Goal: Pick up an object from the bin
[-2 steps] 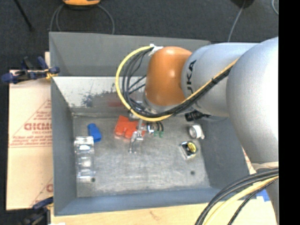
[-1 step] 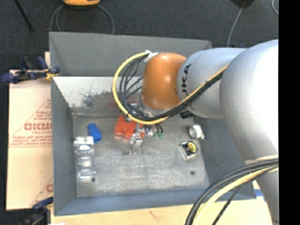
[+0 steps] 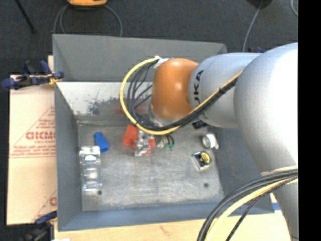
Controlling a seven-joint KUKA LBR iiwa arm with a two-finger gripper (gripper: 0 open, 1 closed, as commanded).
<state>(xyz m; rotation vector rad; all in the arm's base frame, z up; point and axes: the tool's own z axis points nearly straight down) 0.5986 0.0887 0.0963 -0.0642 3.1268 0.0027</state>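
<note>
End effector [image 3: 144, 145] hangs low beside an orange-red piece [image 3: 130, 136] mid-bin; clenched or released, I cannot tell. Best to centre on that piece before lifting.

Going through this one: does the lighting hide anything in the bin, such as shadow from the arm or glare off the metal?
Camera view: the bin glares brightest on its back wall. The floor beneath the arm, around the gripper, is lit well enough, so the orange thing there is easy to make out. The clear plastic box at left shows small highlights. The blue piece is evenly lit.
</note>
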